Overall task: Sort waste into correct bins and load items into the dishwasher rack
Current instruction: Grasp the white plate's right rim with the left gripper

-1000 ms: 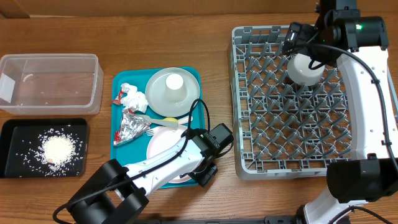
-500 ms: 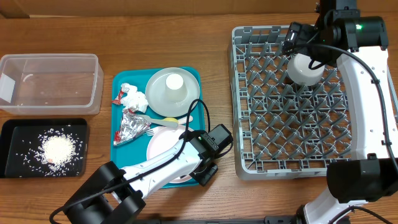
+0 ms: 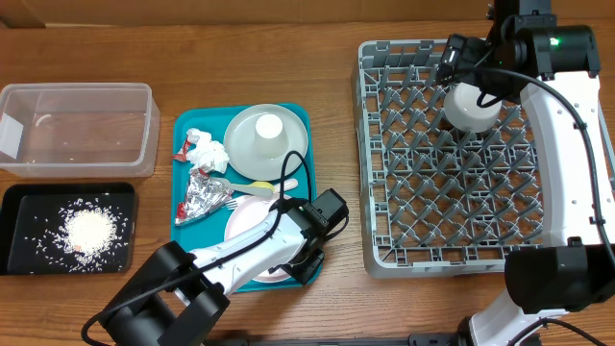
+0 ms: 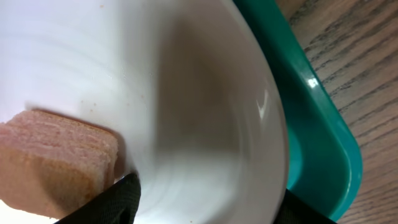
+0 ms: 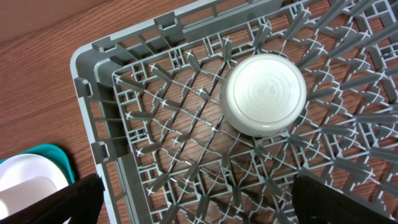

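The pinkish white plate [image 3: 252, 226] lies at the near end of the teal tray [image 3: 183, 125]. My left gripper [image 3: 306, 258] is open at its right rim. In the left wrist view the plate [image 4: 205, 106] fills the frame, with the pinkish-tan food cube [image 4: 56, 165] on it beside my left gripper's [image 4: 211, 208] finger. The white bowl [image 3: 471, 108] sits upside down in the grey rack [image 3: 384, 252]. My right gripper [image 3: 480, 82] hovers open and empty over it; the right wrist view shows the bowl [image 5: 264, 93], the rack [image 5: 84, 62] and my open right gripper [image 5: 199, 202].
On the tray are a grey-green plate [image 3: 252, 154] with an upturned white cup [image 3: 269, 127], napkins [image 3: 207, 149], foil [image 3: 204, 192], red-and-white wrappers [image 3: 183, 151], a yellow spoon [image 3: 264, 186] and a fork [image 3: 231, 204]. The clear tub [image 3: 77, 128] and the black tray [image 3: 24, 207] holding rice [image 3: 91, 231] are at the left.
My left gripper has shifted left, further over the pinkish white plate's rim. The right arm and bowl have not moved.
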Robot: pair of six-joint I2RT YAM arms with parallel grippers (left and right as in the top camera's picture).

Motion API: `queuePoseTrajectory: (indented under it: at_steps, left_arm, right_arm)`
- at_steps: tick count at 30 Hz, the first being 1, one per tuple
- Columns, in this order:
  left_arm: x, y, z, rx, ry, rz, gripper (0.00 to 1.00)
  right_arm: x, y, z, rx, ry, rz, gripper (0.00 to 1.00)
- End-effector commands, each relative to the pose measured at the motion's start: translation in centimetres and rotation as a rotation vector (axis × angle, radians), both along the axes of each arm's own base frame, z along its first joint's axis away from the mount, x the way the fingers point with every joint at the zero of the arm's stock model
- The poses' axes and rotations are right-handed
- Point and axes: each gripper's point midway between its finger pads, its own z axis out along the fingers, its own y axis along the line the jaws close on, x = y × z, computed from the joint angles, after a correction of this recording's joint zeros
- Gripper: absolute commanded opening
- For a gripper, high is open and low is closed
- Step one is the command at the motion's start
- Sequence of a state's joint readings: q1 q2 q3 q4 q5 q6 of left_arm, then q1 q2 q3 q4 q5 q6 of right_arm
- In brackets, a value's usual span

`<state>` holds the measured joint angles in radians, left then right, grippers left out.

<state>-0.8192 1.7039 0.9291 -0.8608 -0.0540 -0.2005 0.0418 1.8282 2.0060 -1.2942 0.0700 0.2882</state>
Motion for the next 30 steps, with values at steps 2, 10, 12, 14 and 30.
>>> queuePoseTrajectory:
  at_steps: [2, 10, 12, 14, 30]
  left_arm:
    - [-0.5, -0.2, -0.5, -0.028, 0.043, -0.023, 0.60]
    - [-0.1, -0.5, -0.5, -0.040, 0.029, -0.015, 0.29]
    - [-0.1, -0.5, -0.4, -0.039, 0.026, -0.001, 0.26]
    - [0.1, -0.6, -0.3, -0.040, 0.022, 0.015, 0.18]
    - [1.3, -2.2, 3.3, -0.051, 0.020, 0.091, 0.04]
  right_arm:
    - [0.0, -0.1, 0.6, -0.007, -0.018, -0.008, 1.00]
    - [0.0, -0.1, 0.6, -0.007, -0.018, -0.008, 1.00]
    - [0.0, -0.1, 0.6, -0.007, -0.018, -0.008, 1.00]
    - [-0.1, -0.1, 0.6, -0.007, -0.017, -0.007, 1.00]
    - [0.0, 0.0, 0.6, -0.004, -0.020, -0.006, 1.00]
